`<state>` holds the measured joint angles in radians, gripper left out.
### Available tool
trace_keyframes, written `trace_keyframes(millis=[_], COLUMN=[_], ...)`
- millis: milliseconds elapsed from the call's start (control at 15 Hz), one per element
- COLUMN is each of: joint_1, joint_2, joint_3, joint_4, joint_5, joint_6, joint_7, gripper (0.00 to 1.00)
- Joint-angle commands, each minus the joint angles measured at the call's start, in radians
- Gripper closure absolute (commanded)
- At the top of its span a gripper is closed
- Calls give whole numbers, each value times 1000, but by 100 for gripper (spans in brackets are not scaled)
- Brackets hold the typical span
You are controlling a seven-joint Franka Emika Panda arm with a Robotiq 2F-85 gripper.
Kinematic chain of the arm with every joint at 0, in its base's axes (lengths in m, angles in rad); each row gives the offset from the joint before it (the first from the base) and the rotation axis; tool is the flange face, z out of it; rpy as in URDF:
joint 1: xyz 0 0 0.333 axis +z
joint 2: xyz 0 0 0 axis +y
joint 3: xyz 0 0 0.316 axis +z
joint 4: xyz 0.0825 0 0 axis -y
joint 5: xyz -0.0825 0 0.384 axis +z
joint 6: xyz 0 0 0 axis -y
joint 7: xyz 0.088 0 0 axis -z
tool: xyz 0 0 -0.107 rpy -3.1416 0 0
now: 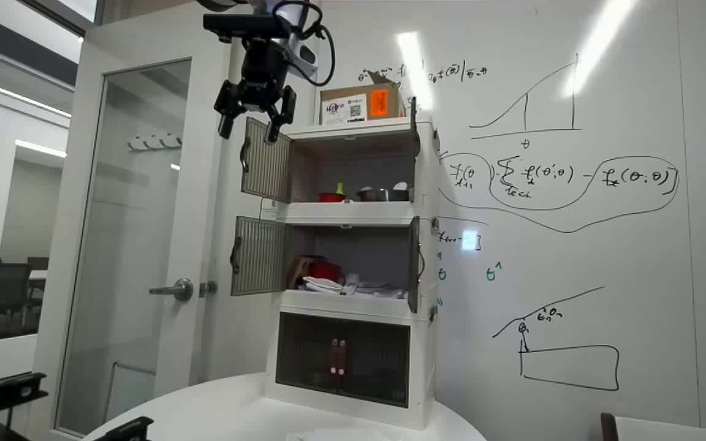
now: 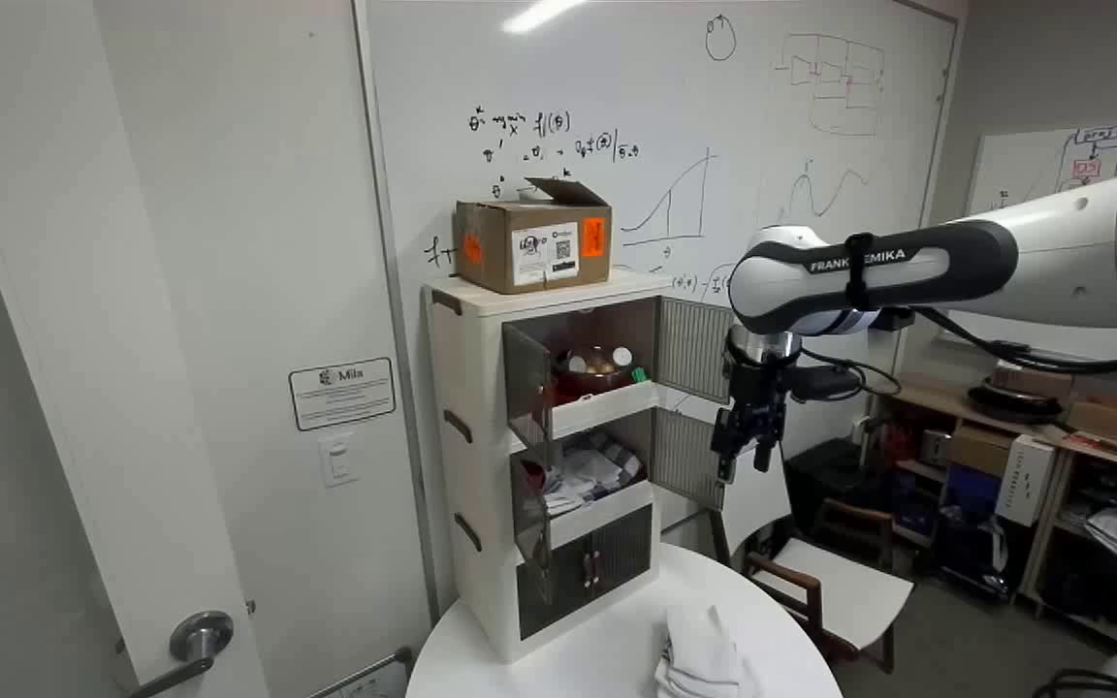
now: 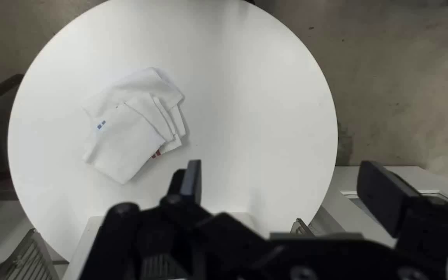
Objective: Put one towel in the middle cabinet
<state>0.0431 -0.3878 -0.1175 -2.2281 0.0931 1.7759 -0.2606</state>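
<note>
A: In the wrist view, nearest: what does the gripper (image 3: 282,177) hold?

B: Nothing. Its jaws stand wide apart toward four o'clock, presumably spread to straddle a fold.

A: And the towels (image 3: 126,144)?

B: White, they lie in a pile at nine o'clock on the round table (image 3: 266,97), well below the gripper. Their layered edges fan toward three o'clock, which should help in lifting just one.

A: Is one put away?

B: Cannot be told. White cloths (image 2: 583,475) also lie in the middle cabinet (image 1: 377,257), so the intended piece cannot be singled out.

A: Why the parted doors (image 1: 258,257)?

B: In an exterior view they stand at its nine and three o'clock, likely to leave a free way in for loading.

A: And farthest off?

B: At twelve o'clock a cardboard box (image 2: 529,242) sits on top of the cupboard stack (image 2: 476,465), perhaps to spare the table; behind it, a whiteboard (image 2: 617,58).
</note>
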Motion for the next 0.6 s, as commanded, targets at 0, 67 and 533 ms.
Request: trace_keyframes(millis=[0, 67, 533], joint_1=[-15, -15, -51], joint_2=[1, 1, 27], joint_3=[13, 13, 80], joint_4=[3, 3, -204], joint_5=[5, 5, -202], joint_6=[-3, -3, 450], joint_7=[-4, -4, 91], gripper=[0, 0, 0])
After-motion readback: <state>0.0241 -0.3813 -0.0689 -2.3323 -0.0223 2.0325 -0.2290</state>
